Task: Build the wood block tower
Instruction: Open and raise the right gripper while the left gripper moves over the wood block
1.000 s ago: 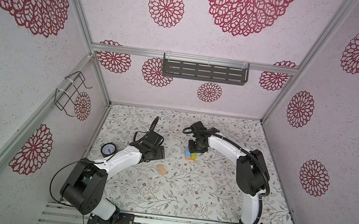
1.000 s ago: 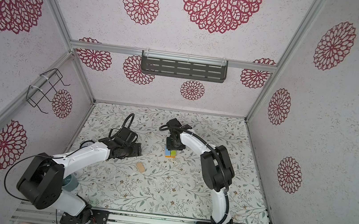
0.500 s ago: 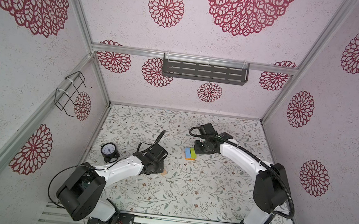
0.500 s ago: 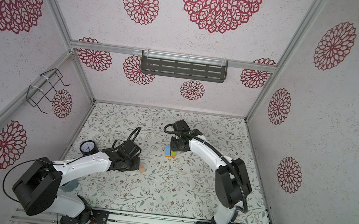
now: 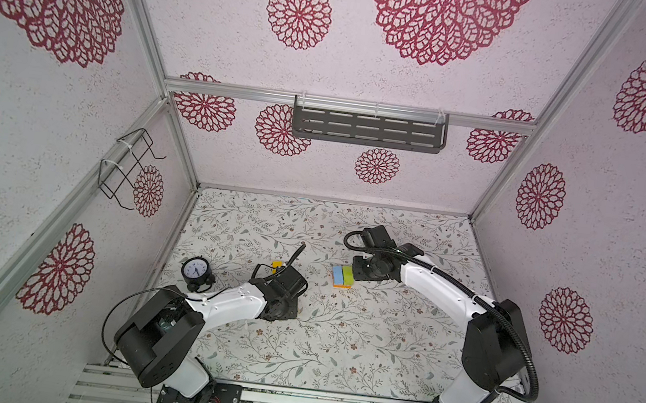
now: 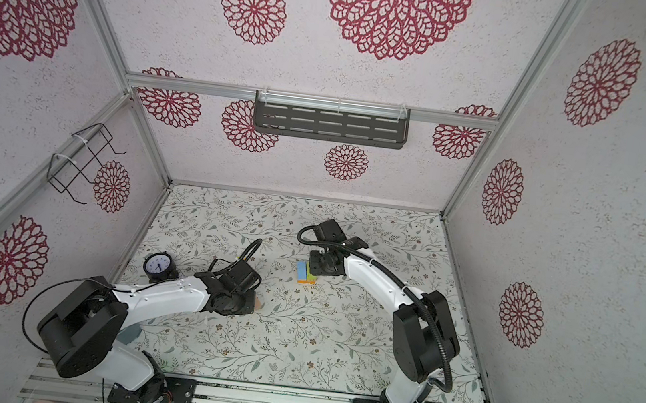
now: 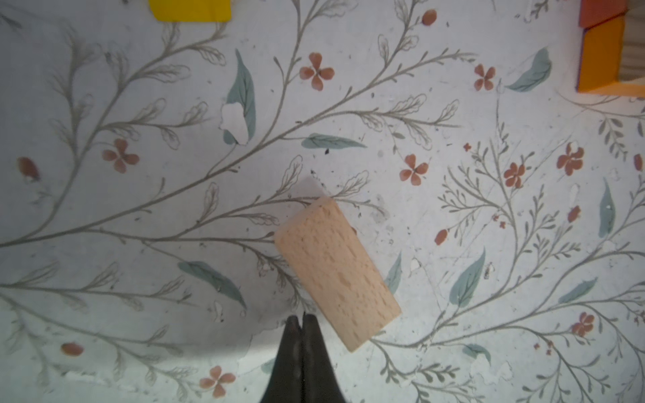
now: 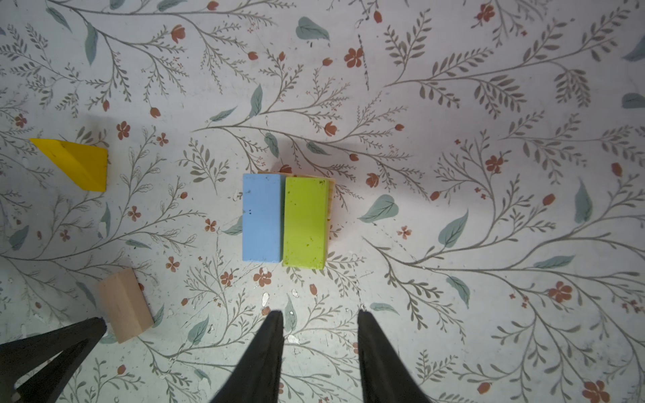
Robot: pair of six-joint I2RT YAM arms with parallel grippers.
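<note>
Left pincer, newly beside tan block

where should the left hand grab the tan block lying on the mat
Take the tan block across its two long sides at mid-length, the left hand coming straight down, opened and turned to its slant: it lies flat, alone, long sides parallel and free.

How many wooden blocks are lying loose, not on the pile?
2. The yellow wedge-shaped wood block sits left of the blue-and-green-topped pile; the plain tan wood block lies beside the shut left tool. The arms may hide others.
</note>
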